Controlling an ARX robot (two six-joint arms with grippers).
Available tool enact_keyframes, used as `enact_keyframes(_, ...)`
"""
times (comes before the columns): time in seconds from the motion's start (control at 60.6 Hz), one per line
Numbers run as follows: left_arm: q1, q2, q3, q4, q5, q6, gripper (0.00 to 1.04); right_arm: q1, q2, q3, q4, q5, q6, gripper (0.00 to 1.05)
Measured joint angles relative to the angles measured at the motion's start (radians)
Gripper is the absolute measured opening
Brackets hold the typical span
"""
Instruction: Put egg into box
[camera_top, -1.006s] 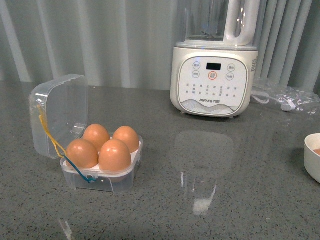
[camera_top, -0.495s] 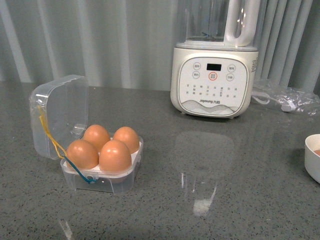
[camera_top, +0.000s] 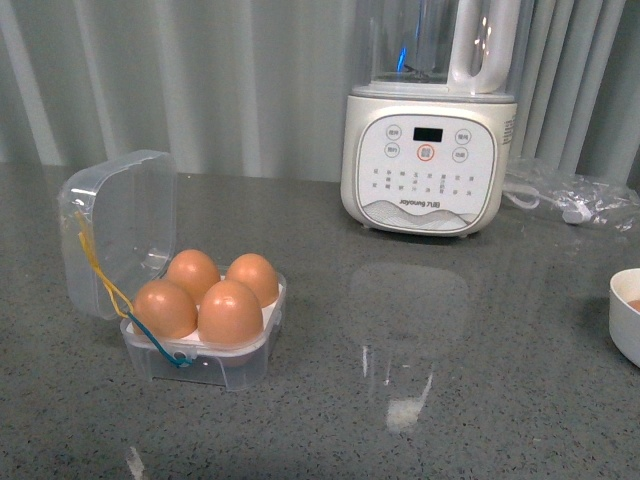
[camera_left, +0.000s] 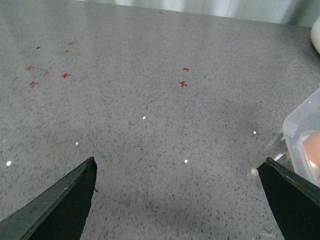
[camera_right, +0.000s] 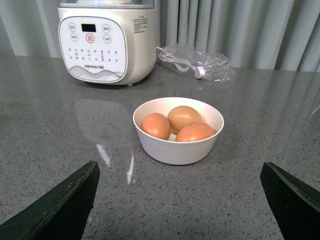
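Orange-brown, smooth and unmarked, the egg sits beside three matching eggs inside the clear box, its lid raised, while the left gripper and right gripper hold their jaws wide apart.

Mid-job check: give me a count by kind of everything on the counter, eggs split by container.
Eggs: 7, with 4 in the box and 3 in the white bowl
Box: 1
Bowl: 1
Blender: 1
Plastic bag: 1
Total: 11
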Motion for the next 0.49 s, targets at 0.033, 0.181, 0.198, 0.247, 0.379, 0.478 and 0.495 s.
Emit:
enact_keyframes(0.033,0.000,0.027,0.014,0.016,0.001,0.011,0.98,0.000,0.000,0.000,0.000,0.000,0.000,0.98)
enact_keyframes(0.181,0.007,0.132,0.077,0.056,0.032,0.066,0.98,0.000,0.000,0.000,0.000,0.000,0.000,0.98)
enact_keyframes(0.198,0.008,0.138,0.080,0.058,0.035,0.070,0.98,0.000,0.000,0.000,0.000,0.000,0.000,0.98)
enact_keyframes(0.247,0.010,0.171,0.101,0.072,0.043,0.084,0.98,0.000,0.000,0.000,0.000,0.000,0.000,0.98)
enact_keyframes(0.379,0.009,0.226,0.140,0.080,0.060,0.101,0.98,0.000,0.000,0.000,0.000,0.000,0.000,0.98)
enact_keyframes(0.478,-0.007,0.256,0.164,0.080,0.060,0.108,0.98,0.000,0.000,0.000,0.000,0.000,0.000,0.98)
enact_keyframes(0.495,-0.010,0.260,0.166,0.080,0.060,0.107,0.98,0.000,0.000,0.000,0.000,0.000,0.000,0.98)
